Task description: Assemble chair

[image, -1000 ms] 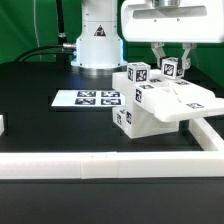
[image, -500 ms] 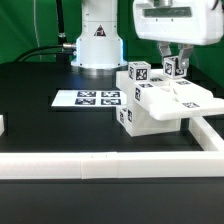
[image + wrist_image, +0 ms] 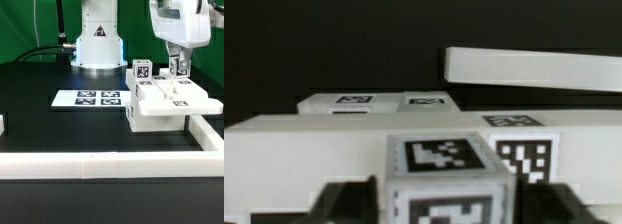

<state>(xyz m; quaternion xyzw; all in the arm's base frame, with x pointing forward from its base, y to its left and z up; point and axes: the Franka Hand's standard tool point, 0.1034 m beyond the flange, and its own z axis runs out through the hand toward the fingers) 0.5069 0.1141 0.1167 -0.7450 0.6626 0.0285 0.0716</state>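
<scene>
**White chair parts, gripper over the tagged post**

White and boxy, the gripper [image 3: 179,62] hangs at the back of the chair [image 3: 165,105], its dark fingers [image 3: 170,66] straddling a tagged post [image 3: 181,67]; whether they pinch it or have let go, I cannot tell. A second tagged post [image 3: 143,71] stands beside it. The chair sits on the black table [image 3: 45,125], just beside the marker board [image 3: 92,98] and close to the white border rail [image 3: 110,162] at the exterior view's right.
</scene>
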